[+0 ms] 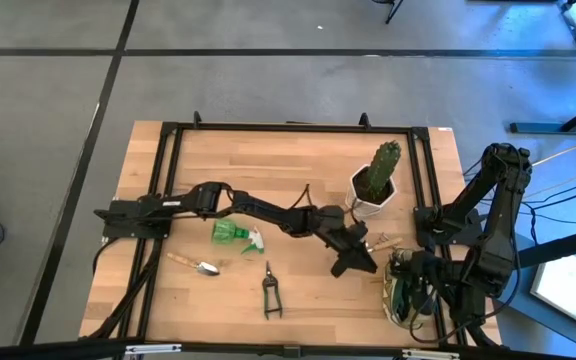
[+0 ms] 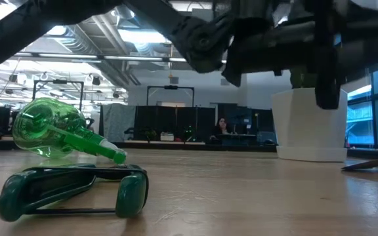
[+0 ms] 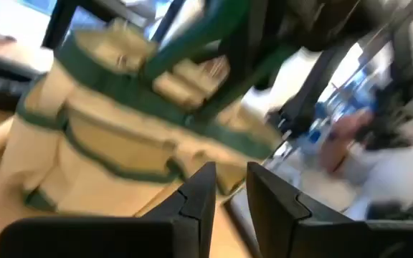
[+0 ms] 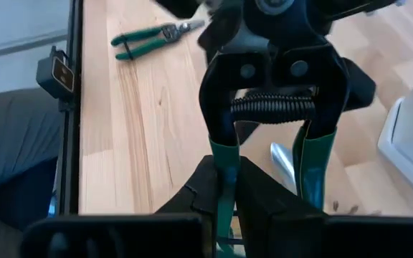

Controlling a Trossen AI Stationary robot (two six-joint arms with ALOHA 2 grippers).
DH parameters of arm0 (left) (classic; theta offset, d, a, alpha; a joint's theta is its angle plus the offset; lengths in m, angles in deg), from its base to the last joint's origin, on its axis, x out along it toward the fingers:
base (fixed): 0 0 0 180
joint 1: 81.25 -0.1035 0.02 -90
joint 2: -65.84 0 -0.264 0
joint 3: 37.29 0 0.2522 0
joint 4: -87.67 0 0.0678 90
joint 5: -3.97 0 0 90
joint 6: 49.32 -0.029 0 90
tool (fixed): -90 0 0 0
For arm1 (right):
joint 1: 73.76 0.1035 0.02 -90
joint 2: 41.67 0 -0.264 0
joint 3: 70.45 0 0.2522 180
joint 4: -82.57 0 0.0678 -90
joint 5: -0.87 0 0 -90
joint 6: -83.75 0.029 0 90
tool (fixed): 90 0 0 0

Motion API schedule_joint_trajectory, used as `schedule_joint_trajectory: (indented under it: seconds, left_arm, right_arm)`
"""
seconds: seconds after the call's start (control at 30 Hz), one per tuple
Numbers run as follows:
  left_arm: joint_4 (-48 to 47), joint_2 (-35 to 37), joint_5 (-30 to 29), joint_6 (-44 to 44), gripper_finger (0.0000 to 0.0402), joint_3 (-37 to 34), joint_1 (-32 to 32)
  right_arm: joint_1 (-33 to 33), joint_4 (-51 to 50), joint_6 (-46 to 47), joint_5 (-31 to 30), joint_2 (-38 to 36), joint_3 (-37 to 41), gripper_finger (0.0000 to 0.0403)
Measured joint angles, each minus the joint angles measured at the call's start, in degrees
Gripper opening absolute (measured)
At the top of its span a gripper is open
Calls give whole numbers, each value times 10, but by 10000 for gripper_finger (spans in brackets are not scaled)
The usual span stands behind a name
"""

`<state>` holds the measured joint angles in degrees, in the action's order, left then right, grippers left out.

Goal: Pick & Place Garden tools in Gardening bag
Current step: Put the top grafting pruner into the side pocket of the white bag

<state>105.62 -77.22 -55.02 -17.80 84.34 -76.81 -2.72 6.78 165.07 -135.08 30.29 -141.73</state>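
The right end effector [image 4: 224, 190] is clamped on a green handle of pruning shears [image 4: 271, 107] over the gardening bag [image 1: 405, 290] at lower right. Rigid, sprung, smooth-gripped, they are best pinched mid-handle. The left end effector [image 3: 229, 193], slightly parted and empty, faces the bag.

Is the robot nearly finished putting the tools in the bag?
Not yet. No tools show inside the gardening bag. The right gripper fingers seem to pinch the green-handled shears near it. The spray bottle, a trowel and the second shears lie on the table, waiting.
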Motion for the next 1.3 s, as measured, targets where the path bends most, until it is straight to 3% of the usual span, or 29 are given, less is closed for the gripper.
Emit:
schedule_joint_trajectory:
  seconds: [0.13, 0.33, 0.57, 0.63, 0.8, 1.3]
  left_arm:
    - [-54, -1, -55, -67, 75, 22, 6]
    - [-78, 0, -77, -106, 75, 26, 5]
    - [-105, -9, -145, -293, 75, 27, 23]
    - [-102, -16, -169, -311, 75, 27, 28]
    - [-92, -22, -178, -267, 75, 27, 21]
    - [-95, -23, -203, -583, 75, 27, 42]
  right_arm:
    - [2, 1, 6, 16, 0, 0, 28]
    - [14, 0, 27, 27, 0, 0, 28]
    - [19, -1, 20, 12, 0, -16, 28]
    - [19, 0, 3, 0, 0, -28, 28]
    - [19, -4, -39, -26, 0, -61, 28]
    - [23, -40, 20, -3, 2, -64, 28]
